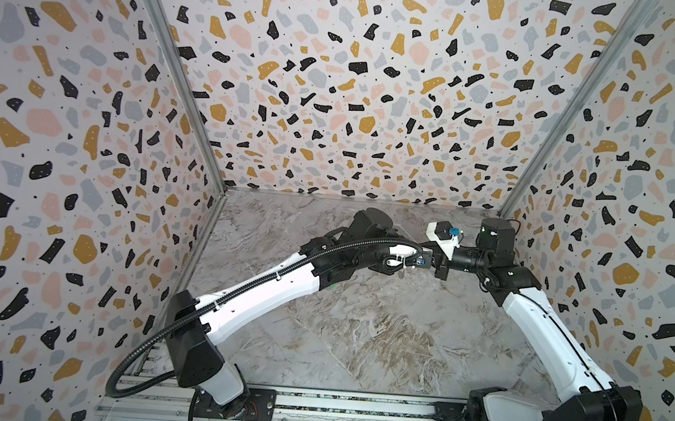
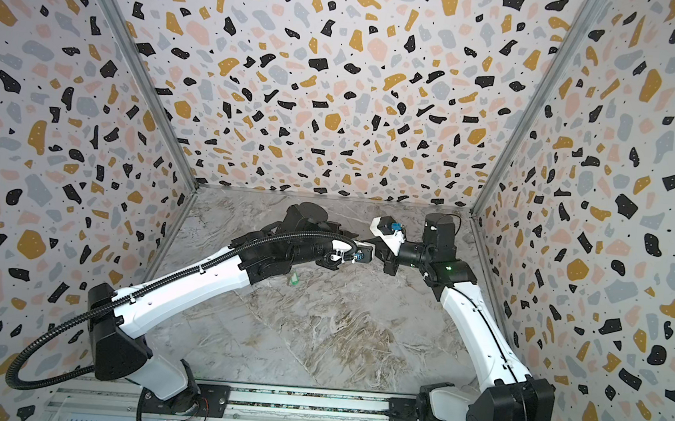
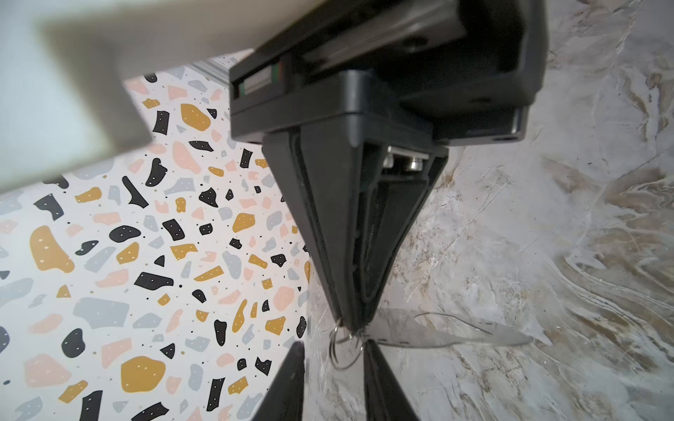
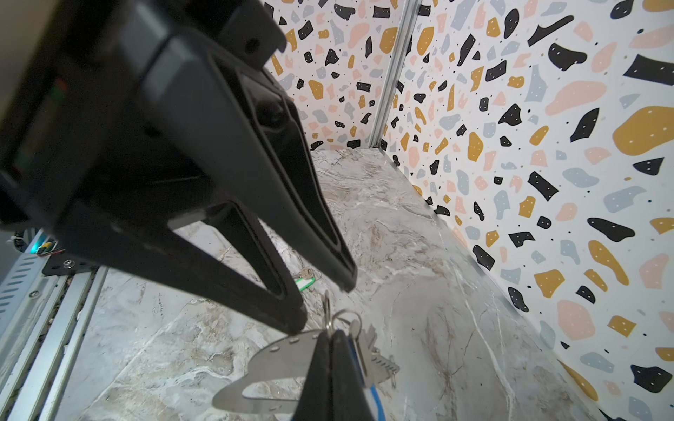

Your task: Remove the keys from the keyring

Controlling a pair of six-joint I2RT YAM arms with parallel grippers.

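**Operator:** Where is the keyring right now?

**Spotter:** Your right end effector [image 4: 330, 333] is pressed together on it. The flat grey metal keyring [image 4: 277, 357], with rounded ends and an oval cut-out, is held up above the marbled grey surface [image 2: 337, 336]. It is pinched near the end that carries the thin wire ring [image 3: 332, 346].

**Operator:** And my left side?

**Spotter:** Your left end effector [image 4: 322, 306] is spread and holds nothing, and it points tip to tip at the right one. In the left wrist view the wire ring sits between its two black fingers [image 3: 288, 382]. In the right wrist view one fingertip is touching the keyring's edge or just beside it; you cannot tell which.

**Operator:** The keys?

**Spotter:** The small metal key with the blue plastic tag [image 4: 372, 359] hangs by the wire ring, just beside the right end effector's fingers. The small metal key with the green plastic tag [image 4: 305, 282] lies flat on the surface, apart from the keyring. In a top view the green-tagged key [image 2: 293, 278] shows just beside your left forearm.
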